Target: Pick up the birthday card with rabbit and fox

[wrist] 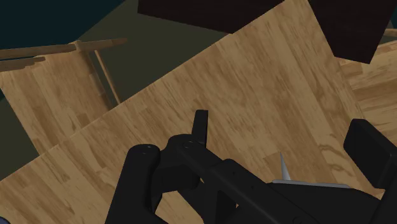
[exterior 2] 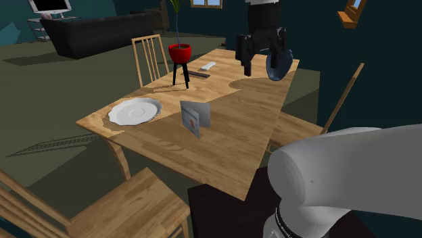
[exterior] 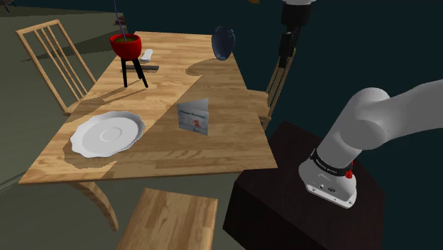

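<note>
Card (exterior: 194, 117) stands folded on table (exterior: 213, 153), its writing unreadable.

Table (exterior: 170, 153): one.
Chairs: three at the table. There is a spindle-backed chair (exterior: 51, 60), a second chair (exterior: 275, 85) on the opposite side, and a third chair (exterior: 170, 220) at the near end.
Card (exterior: 194, 117): one, standing folded on the table.
Plate (exterior: 106, 133): one, white, on the table.
Pot (exterior: 125, 45): one, red, raised on black legs on the table.
Vase (exterior: 223, 41): one, dark blue, on the table.
Small flat things: two on the table, a white piece (exterior: 147, 54) and a dark piece (exterior: 145, 66).
Sofa (exterior 2: 101, 30): one, well beyond the table.
Arm (exterior: 383, 117): one.
Claw (exterior 2: 262, 62): one, with two fingers, above the table.
Box (exterior: 284, 206): one, just beside the table.
</note>
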You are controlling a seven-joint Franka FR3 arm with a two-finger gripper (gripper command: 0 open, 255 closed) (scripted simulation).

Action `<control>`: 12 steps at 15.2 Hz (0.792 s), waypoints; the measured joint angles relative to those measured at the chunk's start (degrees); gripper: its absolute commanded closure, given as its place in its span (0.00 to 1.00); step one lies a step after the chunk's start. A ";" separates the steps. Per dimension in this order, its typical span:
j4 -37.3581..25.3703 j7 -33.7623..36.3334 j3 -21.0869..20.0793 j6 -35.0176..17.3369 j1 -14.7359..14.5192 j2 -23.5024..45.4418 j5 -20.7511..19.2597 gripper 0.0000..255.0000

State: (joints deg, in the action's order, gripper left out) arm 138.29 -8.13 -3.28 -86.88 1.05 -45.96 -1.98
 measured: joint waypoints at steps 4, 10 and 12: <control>0.97 0.45 -0.77 -4.20 -0.49 2.84 0.53 0.00; 2.35 1.87 -3.26 -16.06 -1.76 11.94 1.77 0.00; 2.59 2.21 -3.98 -19.55 -2.13 14.69 1.95 0.00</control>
State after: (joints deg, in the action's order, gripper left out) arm 140.88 -5.92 -7.26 -106.43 -1.08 -31.27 -0.02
